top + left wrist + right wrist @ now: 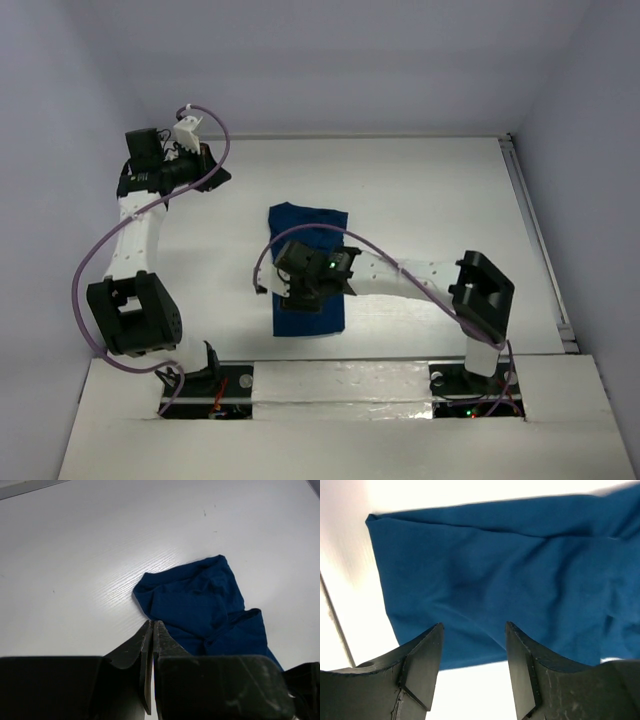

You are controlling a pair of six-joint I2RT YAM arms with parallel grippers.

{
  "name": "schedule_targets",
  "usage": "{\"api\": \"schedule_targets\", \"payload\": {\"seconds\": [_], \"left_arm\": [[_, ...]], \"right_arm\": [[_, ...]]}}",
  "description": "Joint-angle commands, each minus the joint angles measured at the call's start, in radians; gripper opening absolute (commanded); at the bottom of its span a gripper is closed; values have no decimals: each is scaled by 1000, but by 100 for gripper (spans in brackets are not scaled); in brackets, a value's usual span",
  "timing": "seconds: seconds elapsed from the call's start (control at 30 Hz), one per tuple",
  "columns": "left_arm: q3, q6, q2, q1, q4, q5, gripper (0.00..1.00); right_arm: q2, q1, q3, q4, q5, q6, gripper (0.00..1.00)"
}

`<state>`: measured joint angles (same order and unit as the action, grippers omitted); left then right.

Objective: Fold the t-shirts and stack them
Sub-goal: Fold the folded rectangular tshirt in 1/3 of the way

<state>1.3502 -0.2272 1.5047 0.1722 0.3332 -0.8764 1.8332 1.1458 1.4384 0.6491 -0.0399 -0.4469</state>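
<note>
The t-shirt (309, 225) is dark navy and lies on the white tabletop (430, 190) at frame centre in the top view, folded into a tall narrow rectangle with its long side running up-down the frame. The top edge is a bit uneven.

The right arm comes in from the lower right of the frame and crosses the lower half of the shirt. The right claw (474, 627) sits over the shirt's lower left part. In the right wrist view we see its two fingers spread apart with nothing between them. Blue cloth fills the upper and middle frame. The cloth's edge runs just behind the fingertips, with bare tabletop at bottom centre and along the left side. We cannot tell if the fingertips touch the cloth.

The left arm goes up the left side of the top view, wrist at upper left, well apart from the shirt. In the left wrist view we see the left claw (151, 626) with its fingers pressed together and holding nothing. There the shirt sits right of centre, wrinkled, with a fold ridge toward the lower right and bare tabletop around it.

A purple cable (80, 290) loops along the left arm.
</note>
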Motion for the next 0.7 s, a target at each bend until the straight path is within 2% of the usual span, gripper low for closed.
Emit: {"api": "schedule_targets", "payload": {"seconds": [0.0,0.2,0.43,0.67], "left_arm": [[-19,-17,-47,7,-6,4,0],[-33,-23,-47,7,-8,19,0],[-31,-15,-43,7,-26,28,0],[-34,-18,-40,16,-20,31,0]], "right_arm": [[47,58,-64,-101,90,-10,58],[84,129,-101,-118,113,8,59],[60,149,-128,-134,161,28,59],[-57,169,-173,-157,172,27,58]]}}
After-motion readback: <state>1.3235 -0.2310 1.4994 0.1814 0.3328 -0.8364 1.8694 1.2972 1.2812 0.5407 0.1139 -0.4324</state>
